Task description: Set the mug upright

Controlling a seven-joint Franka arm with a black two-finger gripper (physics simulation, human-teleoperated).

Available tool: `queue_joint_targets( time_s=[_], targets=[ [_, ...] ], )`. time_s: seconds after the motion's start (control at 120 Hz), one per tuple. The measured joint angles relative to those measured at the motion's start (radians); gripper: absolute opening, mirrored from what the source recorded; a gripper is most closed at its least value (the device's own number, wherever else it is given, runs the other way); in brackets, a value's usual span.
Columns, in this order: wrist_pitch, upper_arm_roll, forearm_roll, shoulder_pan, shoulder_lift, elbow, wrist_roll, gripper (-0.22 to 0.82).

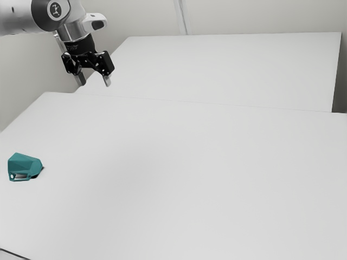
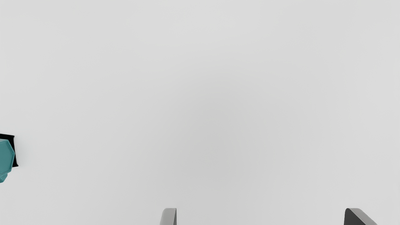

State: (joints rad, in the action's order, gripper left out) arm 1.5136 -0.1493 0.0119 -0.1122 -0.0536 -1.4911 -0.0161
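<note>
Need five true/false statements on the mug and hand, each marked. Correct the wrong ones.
1. The hand is open. True.
2. The mug is red. False: it is teal.
3. The mug is in the hand's grip. False: it lies away from the hand, on the table.
4. The wrist view's edge cuts off part of the mug. True.
5. The mug is near the exterior view's right edge. False: it is near the exterior view's left edge.

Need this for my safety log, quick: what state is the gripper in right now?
Gripper: open, jaws wide apart, holding nothing; the mug is away from it, on the table.
</note>
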Motion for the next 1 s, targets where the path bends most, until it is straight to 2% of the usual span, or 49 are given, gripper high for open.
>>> queue_joint_targets(
  time_s=[0.275,0.775,1.0],
  targets=[
    [-0.003,0.002,0.001,0.035,0.003,-0.002,-0.002,0.58],
    [0.0,0.002,0.0,0.239,0.017,-0.028,0.08,0.58],
    [0.08,0.002,-0.007,0.348,0.07,-0.137,0.188,0.58]
  ],
)
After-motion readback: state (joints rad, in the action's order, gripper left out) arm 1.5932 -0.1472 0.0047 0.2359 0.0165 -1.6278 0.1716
